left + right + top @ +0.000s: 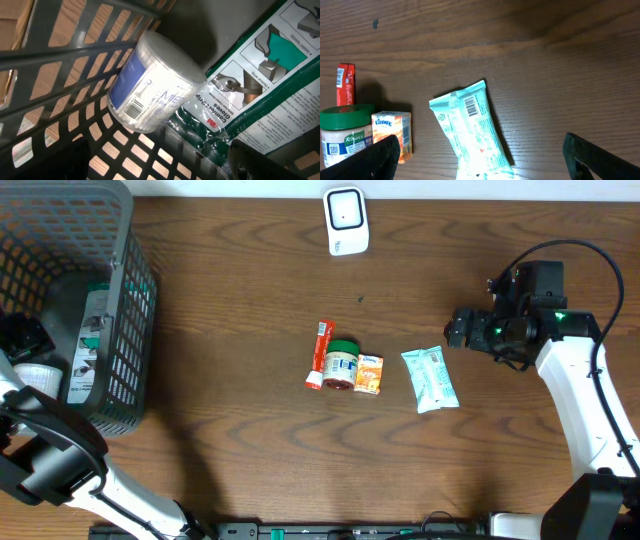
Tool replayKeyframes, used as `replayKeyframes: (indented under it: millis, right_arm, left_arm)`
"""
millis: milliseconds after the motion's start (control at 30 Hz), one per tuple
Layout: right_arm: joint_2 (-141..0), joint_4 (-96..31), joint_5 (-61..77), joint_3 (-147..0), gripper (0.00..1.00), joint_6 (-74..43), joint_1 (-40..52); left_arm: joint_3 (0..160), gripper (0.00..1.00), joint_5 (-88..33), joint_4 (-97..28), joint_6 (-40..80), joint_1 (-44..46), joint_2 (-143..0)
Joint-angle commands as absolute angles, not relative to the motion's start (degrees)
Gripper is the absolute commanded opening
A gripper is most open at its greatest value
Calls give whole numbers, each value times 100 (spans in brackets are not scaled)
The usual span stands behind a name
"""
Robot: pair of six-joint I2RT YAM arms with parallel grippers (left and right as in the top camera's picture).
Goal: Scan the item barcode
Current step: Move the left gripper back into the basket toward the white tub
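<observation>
A white barcode scanner [346,220] stands at the table's far edge. On the mid-table lie a red tube [319,353], a green-lidded jar [341,364], an orange Kleenex pack [369,374] and a pale teal pouch [429,378], its barcode facing up [472,106]. My right gripper [485,165] hovers over the pouch, open wide, with nothing held; overhead it shows just right of the pouch [458,330]. My left gripper [160,167] is inside the basket [120,270], open and empty, near a round clear tub [150,85] with a barcode and a green 3M gloves pack [260,85].
The grey mesh basket fills the far left corner of the table, and its walls [75,50] close in around my left gripper. The jar [345,135] and Kleenex pack [392,132] lie just left of my right gripper's left finger [375,157].
</observation>
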State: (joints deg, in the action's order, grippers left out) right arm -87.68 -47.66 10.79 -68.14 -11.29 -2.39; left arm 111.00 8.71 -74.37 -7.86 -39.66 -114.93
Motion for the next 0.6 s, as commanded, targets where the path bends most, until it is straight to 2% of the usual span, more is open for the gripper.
replayKeyframes:
  millis: [0, 133, 567]
  right_arm:
    - [-8742, -4753, 1081, -6855, 99, -1066, -252]
    - [-8742, -4746, 1081, -6855, 99, -1066, -252]
    - [-8742, -4735, 1079, -6855, 99, -1066, -252]
  left_arm:
    - [10862, 84, 733, -7323, -945, -3975, -11587]
    - [10549, 84, 384, -7102, -1339, -3975, -11587]
    - [10042, 84, 408, -6493, -1564, -4034, -11587]
